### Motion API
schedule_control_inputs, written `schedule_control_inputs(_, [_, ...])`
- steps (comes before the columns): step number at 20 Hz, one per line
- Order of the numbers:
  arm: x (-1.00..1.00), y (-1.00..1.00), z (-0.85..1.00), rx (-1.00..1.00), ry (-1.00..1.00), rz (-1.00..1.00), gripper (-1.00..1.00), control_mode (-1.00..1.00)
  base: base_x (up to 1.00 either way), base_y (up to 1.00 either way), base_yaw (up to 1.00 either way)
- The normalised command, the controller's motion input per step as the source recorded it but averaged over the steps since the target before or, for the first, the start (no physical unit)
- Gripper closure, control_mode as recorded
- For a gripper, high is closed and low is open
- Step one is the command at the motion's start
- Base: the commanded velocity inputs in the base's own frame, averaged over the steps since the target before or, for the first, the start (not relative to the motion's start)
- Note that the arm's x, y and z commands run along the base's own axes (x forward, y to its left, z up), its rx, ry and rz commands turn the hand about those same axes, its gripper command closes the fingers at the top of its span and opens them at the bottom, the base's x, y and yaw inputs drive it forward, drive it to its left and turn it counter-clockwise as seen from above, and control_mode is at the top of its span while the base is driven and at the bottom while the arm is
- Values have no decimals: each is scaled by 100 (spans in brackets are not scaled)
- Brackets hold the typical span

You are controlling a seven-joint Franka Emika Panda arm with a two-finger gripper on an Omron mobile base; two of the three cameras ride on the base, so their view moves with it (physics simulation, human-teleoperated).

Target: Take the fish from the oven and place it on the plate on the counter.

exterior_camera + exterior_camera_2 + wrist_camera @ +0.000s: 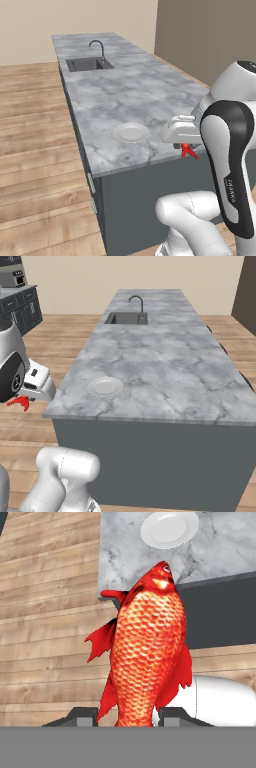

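My gripper (pixel 125 716) is shut on the red-orange fish (pixel 147 647), which sticks out ahead of the fingers in the hand view. From the base views the fish (pixel 188 151) (pixel 19 402) hangs under the white hand, off the near corner of the counter (pixel 135 90) and just beyond its edge. The round white plate (pixel 131 132) (pixel 105 386) (pixel 169 528) lies on the marble near that front edge, a short way from the hand. What looks like the oven is at the far left of the right base view.
A dark inset sink (pixel 89 63) with a curved faucet (pixel 136 302) sits at the far end of the counter. Wooden floor (pixel 35 150) surrounds the island. Dark cabinets (pixel 20 308) with an appliance stand at the far left of the right base view.
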Motion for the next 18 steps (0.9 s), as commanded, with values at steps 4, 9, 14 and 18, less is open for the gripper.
schedule_control_inputs(4, [0, 0, 0, 0, 0, 0, 100, 100, 61, -21, -18])
schedule_control_inputs(9, [0, 0, 0, 0, 0, 0, 100, 100, 41, -56, -21])
schedule_control_inputs(14, [0, 0, 0, 0, 0, 0, 100, 100, 43, -43, -16])
schedule_control_inputs(18, [0, 0, 0, 0, 0, 0, 100, 100, 96, 0, -15])
